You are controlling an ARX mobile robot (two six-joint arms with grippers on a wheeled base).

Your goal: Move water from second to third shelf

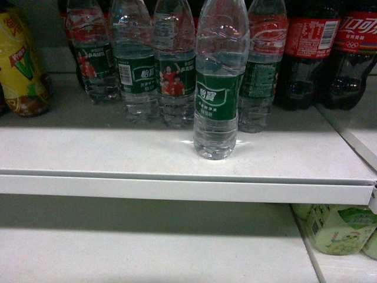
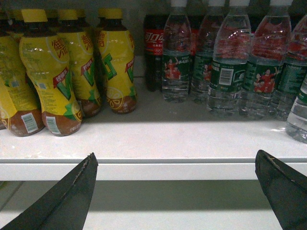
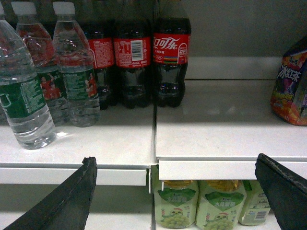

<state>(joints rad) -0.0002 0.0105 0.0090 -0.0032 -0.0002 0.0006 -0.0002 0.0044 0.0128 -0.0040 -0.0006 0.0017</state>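
Observation:
One water bottle [image 1: 219, 88], clear and ribbed with a dark green label, stands alone near the front edge of a white shelf [image 1: 177, 159]. Several more water bottles [image 1: 135, 65] stand in a row behind it. The front bottle also shows at the left in the right wrist view [image 3: 24, 105] and at the far right edge in the left wrist view [image 2: 300, 115]. My left gripper [image 2: 176, 155] is open and empty, level with the shelf's front lip. My right gripper [image 3: 175, 158] is open and empty too, before the shelf edge. Neither gripper shows in the head view.
Yellow drink bottles [image 2: 53, 72] fill the shelf's left side. Dark cola bottles [image 3: 144, 62] with red labels stand right of the water. An iced-tea bottle [image 3: 292, 86] sits far right. Pale green grape-drink bottles [image 3: 201, 206] stand on the lower shelf [image 1: 147, 253].

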